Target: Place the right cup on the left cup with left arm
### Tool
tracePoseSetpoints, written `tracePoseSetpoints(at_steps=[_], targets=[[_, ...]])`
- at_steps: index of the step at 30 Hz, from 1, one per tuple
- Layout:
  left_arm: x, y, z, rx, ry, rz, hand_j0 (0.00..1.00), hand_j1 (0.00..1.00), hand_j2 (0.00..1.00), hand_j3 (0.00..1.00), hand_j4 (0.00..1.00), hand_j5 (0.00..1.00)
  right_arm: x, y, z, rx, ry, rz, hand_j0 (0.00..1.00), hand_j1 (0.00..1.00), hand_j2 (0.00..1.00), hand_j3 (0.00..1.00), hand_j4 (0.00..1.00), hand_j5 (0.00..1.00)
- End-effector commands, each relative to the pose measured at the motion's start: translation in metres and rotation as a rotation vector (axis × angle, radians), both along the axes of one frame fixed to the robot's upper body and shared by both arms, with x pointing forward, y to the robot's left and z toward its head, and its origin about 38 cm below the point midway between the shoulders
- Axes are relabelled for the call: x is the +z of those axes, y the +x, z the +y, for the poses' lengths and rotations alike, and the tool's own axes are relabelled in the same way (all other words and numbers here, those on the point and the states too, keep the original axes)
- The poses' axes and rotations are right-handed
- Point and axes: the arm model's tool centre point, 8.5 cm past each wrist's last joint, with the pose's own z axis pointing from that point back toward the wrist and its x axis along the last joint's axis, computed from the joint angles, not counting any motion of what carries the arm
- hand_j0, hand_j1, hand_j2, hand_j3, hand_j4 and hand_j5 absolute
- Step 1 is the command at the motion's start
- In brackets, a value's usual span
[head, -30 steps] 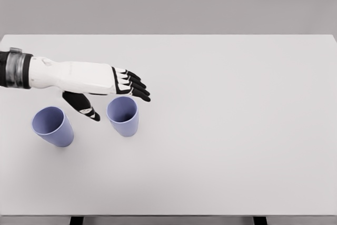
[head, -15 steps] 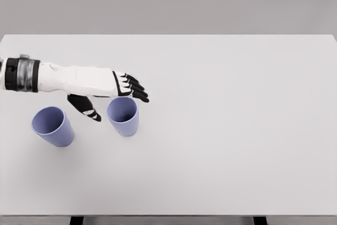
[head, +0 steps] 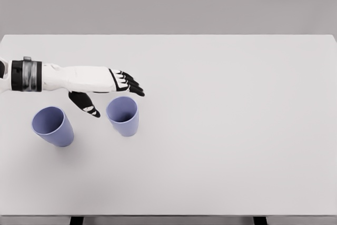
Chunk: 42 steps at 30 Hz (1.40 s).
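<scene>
Two lilac cups stand upright on the white table [head: 226,130]. The right cup [head: 123,116] is near the left-middle, the left cup [head: 52,126] closer to the table's left edge. My left hand [head: 110,97] hovers just behind and above the right cup, open. Its black fingers [head: 131,86] end just behind the cup's far rim and the thumb [head: 84,103] hangs down to the cup's left. It holds nothing. The white forearm [head: 68,78] comes in from the left edge.
The table's far edge runs across the top below a grey wall. Its near edge shows at the bottom with two dark legs under it.
The left hand has drawn back a little to the left and up; its fingertips now lie behind the right cup's rim rather than over it. Both cups stay put.
</scene>
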Motion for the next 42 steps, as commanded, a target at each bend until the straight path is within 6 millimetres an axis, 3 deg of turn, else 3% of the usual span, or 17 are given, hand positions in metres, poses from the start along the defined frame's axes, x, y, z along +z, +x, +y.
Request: tracePoseSetpoints(at_steps=[1, 15, 40, 41, 42], targets=[[0.000, 0.002, -0.001, 0.006, -0.009, 0.004, 1.00, 1.00, 1.00, 1.00, 1.00, 1.00, 0.000, 0.000, 0.000, 0.000, 0.000, 0.000, 1.00, 1.00, 1.00, 1.00, 1.00, 1.00], [0.001, -0.006, -0.010, -0.030, -0.012, -0.001, 1.00, 1.00, 1.00, 1.00, 1.00, 1.00, 0.000, 0.001, 0.000, 0.000, 0.000, -0.002, 1.00, 1.00, 1.00, 1.00, 1.00, 1.00], [-0.029, -0.010, -0.021, -0.048, 0.034, 0.004, 1.00, 1.00, 1.00, 1.00, 1.00, 1.00, 0.000, 0.000, 0.000, 0.000, 0.000, 0.000, 1.00, 1.00, 1.00, 1.00, 1.00, 1.00], [-0.029, -0.010, -0.021, -0.046, 0.034, 0.004, 0.91, 0.91, 0.91, 0.91, 0.91, 0.91, 0.000, 0.000, 0.000, 0.000, 0.000, 0.000, 1.00, 1.00, 1.00, 1.00, 1.00, 1.00], [-0.029, -0.010, -0.020, -0.045, 0.035, 0.005, 0.91, 0.91, 0.91, 0.91, 0.91, 0.91, 0.000, 0.000, 0.000, 0.000, 0.000, 0.000, 1.00, 1.00, 1.00, 1.00, 1.00, 1.00]])
